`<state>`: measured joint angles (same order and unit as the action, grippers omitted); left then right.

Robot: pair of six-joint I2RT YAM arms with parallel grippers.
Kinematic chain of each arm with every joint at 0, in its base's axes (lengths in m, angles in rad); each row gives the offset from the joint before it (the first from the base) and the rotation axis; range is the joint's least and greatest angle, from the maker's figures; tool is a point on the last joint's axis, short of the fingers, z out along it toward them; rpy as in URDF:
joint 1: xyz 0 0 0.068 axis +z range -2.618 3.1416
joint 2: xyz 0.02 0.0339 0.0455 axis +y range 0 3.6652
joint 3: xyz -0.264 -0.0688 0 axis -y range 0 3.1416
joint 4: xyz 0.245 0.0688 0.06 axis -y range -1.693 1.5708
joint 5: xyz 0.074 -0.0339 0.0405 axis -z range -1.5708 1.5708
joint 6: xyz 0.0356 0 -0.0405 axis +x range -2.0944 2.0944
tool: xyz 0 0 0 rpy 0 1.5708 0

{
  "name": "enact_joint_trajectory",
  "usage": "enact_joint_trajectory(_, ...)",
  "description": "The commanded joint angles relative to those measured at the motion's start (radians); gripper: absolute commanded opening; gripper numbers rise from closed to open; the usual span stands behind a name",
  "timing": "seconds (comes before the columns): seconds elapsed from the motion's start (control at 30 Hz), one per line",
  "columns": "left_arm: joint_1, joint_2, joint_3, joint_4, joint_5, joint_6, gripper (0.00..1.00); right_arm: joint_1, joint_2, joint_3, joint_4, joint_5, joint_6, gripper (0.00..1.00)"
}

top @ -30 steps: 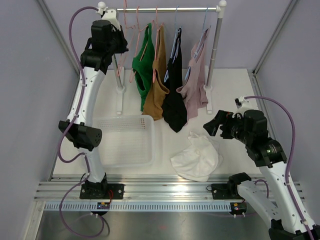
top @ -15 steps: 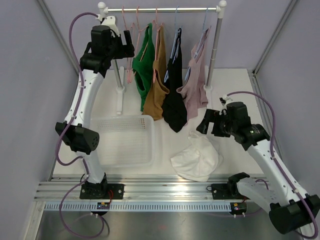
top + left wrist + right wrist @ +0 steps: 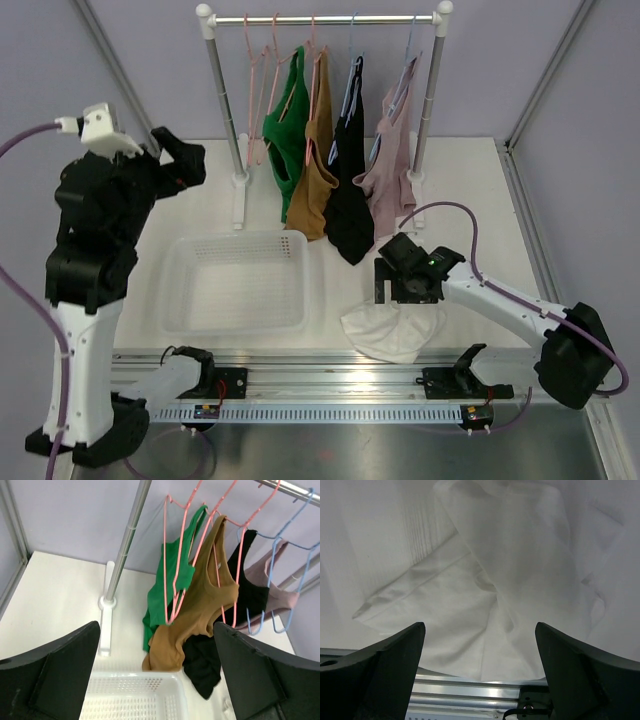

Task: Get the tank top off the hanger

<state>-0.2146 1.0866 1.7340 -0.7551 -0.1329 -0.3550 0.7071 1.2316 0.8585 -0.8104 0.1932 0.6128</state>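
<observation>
Nearest, by the front edge of the bench [image 3: 470, 200], a crumpled white tank top [image 3: 395, 330] of soft, finely ribbed knit lies off any hanger. It sits directly beneath the right gripper [image 3: 479, 627], whose jaws are spread wide and empty, so this arm is by far the closer. Farther back a perforated plastic basket [image 3: 240, 237] sits to its left, and the left gripper [image 3: 156, 625], likewise spread and holding nothing, hangs high, facing the rail [image 3: 320, 18] where a green top [image 3: 285, 140], brown top [image 3: 318, 170], black top [image 3: 348, 200] and mauve top [image 3: 390, 170] droop lengthwise from thin hangers [image 3: 166, 555].
</observation>
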Motion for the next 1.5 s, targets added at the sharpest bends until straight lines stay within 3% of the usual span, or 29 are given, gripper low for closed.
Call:
enact_joint_trajectory(0.0, 0.000, -0.106, -0.167, -0.013, -0.022, -0.053, 0.99, 0.061, 0.023, -0.024, -0.050, 0.094, 0.122, 0.99)
enact_joint_trajectory(0.13, 0.000, -0.217, -0.298, -0.055, -0.039, -0.013, 0.99, 0.084, 0.066, -0.102, 0.009, 0.052, 0.160, 0.99)
enact_joint_trajectory(0.27, 0.000, -0.332, -0.392, -0.064, -0.062, 0.033, 0.99, 0.126, 0.190, -0.067, -0.009, 0.067, 0.174, 0.99)
enact_joint_trajectory(0.37, 0.000, -0.373, -0.476, -0.040, -0.063, 0.059, 0.99, 0.144, 0.255, -0.055, 0.031, 0.020, 0.163, 0.93)
enact_joint_trajectory(0.43, 0.000, -0.407, -0.561, -0.015, -0.060, 0.063, 0.99, 0.152, 0.272, -0.052, 0.080, -0.024, 0.148, 0.78)
enact_joint_trajectory(0.47, -0.002, -0.421, -0.591, 0.022, -0.062, 0.065, 0.99, 0.152, 0.282, -0.058, 0.108, -0.041, 0.146, 0.65)
enact_joint_trajectory(0.5, 0.000, -0.442, -0.620, 0.043, -0.079, 0.064, 0.99, 0.152, 0.292, -0.059, 0.137, -0.057, 0.153, 0.32)
enact_joint_trajectory(0.53, 0.000, -0.451, -0.651, 0.062, -0.088, 0.067, 0.99, 0.152, 0.301, -0.062, 0.149, -0.066, 0.150, 0.13)
enact_joint_trajectory(0.57, 0.000, -0.462, -0.697, 0.094, -0.094, 0.070, 0.99, 0.157, 0.311, -0.064, 0.164, -0.077, 0.143, 0.00)
enact_joint_trajectory(0.67, 0.009, -0.484, -0.748, 0.119, -0.119, 0.094, 0.99, 0.175, 0.270, -0.058, 0.183, -0.072, 0.146, 0.00)
enact_joint_trajectory(0.8, 0.020, -0.513, -0.769, 0.123, -0.165, 0.094, 0.99, 0.201, 0.158, 0.026, 0.038, 0.052, 0.153, 0.00)
enact_joint_trajectory(1.07, 0.053, -0.626, -0.807, 0.157, -0.241, 0.080, 0.99, 0.212, 0.066, 0.456, -0.225, 0.178, 0.010, 0.00)
enact_joint_trajectory(1.3, 0.086, -0.668, -0.817, 0.158, -0.315, 0.047, 0.99, 0.232, 0.167, 0.781, -0.158, -0.096, -0.148, 0.00)
enact_joint_trajectory(1.47, 0.098, -0.679, -0.824, 0.168, -0.315, 0.042, 0.99, 0.298, 0.328, 0.924, -0.101, -0.158, -0.179, 0.00)
